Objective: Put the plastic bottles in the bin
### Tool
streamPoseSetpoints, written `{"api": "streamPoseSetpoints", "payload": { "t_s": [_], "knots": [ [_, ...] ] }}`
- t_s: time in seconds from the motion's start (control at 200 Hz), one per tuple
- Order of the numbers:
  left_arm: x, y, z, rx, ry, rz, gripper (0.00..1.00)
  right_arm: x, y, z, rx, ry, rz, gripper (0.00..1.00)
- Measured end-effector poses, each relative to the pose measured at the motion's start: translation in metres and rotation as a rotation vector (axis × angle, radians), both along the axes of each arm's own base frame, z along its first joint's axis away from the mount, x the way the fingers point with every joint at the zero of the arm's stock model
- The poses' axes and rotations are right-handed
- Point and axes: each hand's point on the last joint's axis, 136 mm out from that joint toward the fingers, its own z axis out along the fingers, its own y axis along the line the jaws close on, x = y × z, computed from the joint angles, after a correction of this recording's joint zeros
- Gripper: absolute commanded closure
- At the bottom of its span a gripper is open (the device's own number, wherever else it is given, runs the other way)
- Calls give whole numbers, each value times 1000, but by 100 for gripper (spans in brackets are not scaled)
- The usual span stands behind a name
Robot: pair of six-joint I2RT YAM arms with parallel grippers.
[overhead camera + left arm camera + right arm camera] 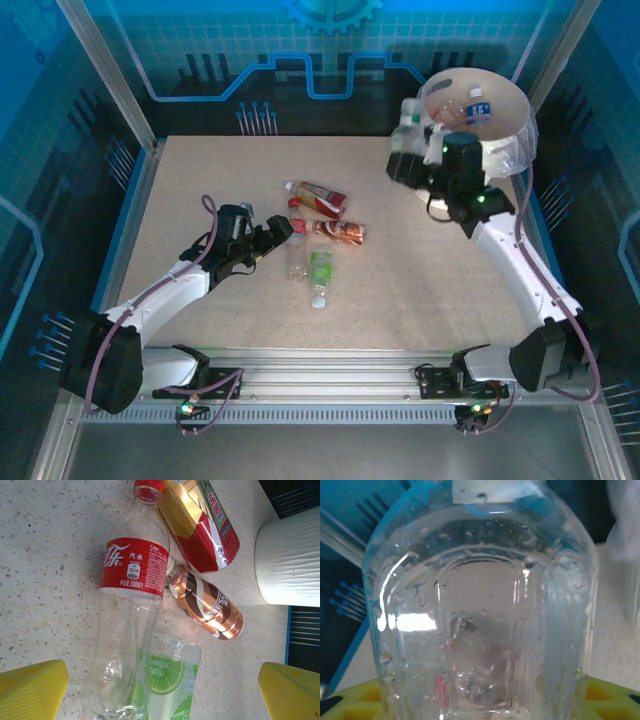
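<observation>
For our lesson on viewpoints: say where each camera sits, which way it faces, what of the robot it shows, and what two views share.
Top external: above and behind the bases, looking down on the table; both arms, left gripper and right gripper show.
Left wrist: on the left arm, looking down at the red-label bottle; its open yellow fingers show.
Right wrist: close up on the clear bottle it grips; yellow fingers at the bottom.
Shared: top and left wrist both show the green-label bottle.
</observation>
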Motion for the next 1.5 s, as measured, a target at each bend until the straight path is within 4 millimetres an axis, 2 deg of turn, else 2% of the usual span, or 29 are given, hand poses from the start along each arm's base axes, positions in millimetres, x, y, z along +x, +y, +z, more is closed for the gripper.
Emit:
{"api": "streamPoseSetpoints", "payload": {
  "t_s": [0.165, 0.36, 0.465, 0.605, 0.665, 0.81, 0.92, 1.066, 1.266, 1.501],
  "knots": [
    [0, 0, 0, 0, 0, 0, 1, 44, -45, 44, 42, -74, -95, 60],
    [0, 0, 0, 0, 1, 0, 1, 84, -94, 62, 104, -84, -205, 59],
    [0, 0, 0, 0, 1, 0, 1, 109, -123, 59, 155, -63, -277, 58],
    [0, 0, 0, 1, 1, 0, 1, 141, -151, 40, 198, -4, -352, 54],
    [0, 0, 0, 1, 2, 0, 1, 153, -153, 32, 203, 24, -359, 48],
    [-1, 0, -2, 4, 7, -1, 1, 177, -146, 20, 205, 79, -344, 23],
    [-2, 1, -2, 5, 11, -1, 1, 181, -141, 17, 195, 105, -330, 12],
    [-2, 1, -2, 6, 11, -2, 1, 177, -136, 12, 186, 131, -322, 6],
    [-2, 1, -2, 6, 10, -3, 1, 169, -136, 14, 169, 136, -316, 1],
    [-2, -1, -8, 11, 24, -9, 1, 141, -134, 35, 133, 109, -304, 0]
  ]
}}
